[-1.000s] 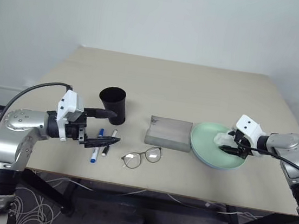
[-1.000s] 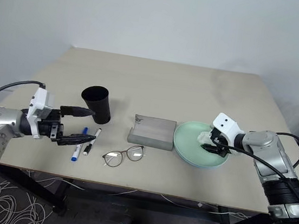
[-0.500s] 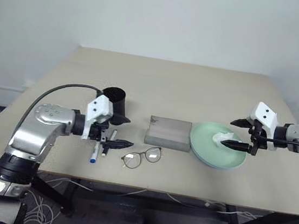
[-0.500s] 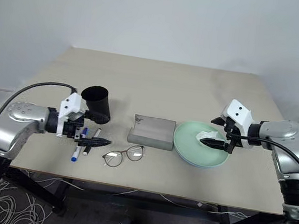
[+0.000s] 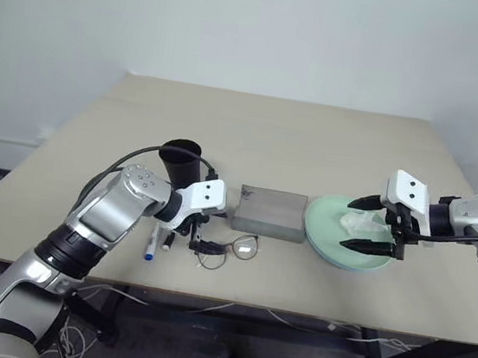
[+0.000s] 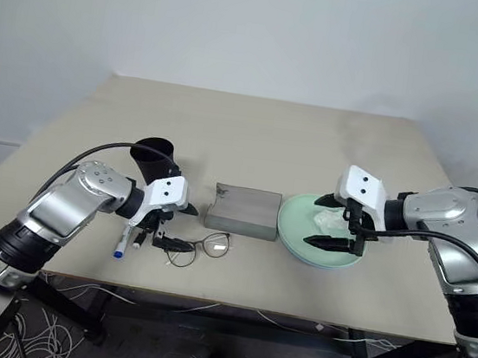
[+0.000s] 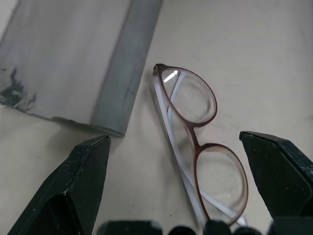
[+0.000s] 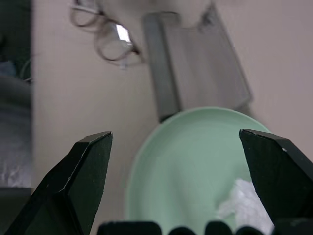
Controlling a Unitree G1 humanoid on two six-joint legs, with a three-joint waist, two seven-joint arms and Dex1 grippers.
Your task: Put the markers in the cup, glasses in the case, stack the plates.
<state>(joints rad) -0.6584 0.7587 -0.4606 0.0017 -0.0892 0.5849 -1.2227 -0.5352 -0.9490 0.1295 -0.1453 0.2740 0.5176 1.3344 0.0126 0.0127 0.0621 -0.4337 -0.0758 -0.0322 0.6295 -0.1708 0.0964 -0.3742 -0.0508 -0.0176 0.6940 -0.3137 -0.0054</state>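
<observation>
The glasses (image 7: 195, 132) lie on the table in front of the grey case (image 5: 270, 213). My left gripper (image 5: 204, 232) hangs open just above their left end, one finger on each side. The markers (image 5: 151, 245) lie side by side left of the glasses, partly hidden by my left wrist, and the black cup (image 5: 180, 163) stands upright behind them. The mint green plate (image 5: 336, 243) sits right of the case, with what looks like a light blue rim under it. My right gripper (image 5: 366, 223) is open, hovering over the plate.
A small white wad of plastic (image 5: 361, 221) lies in the green plate, between my right fingers as seen from above. The table's front edge (image 5: 233, 300) runs close in front of the glasses. The far half of the table is bare.
My left gripper swung right, from beside the markers to over the glasses, and tipped downward. My right gripper rose off the plate and moved left above it; the wad stayed in the plate.
</observation>
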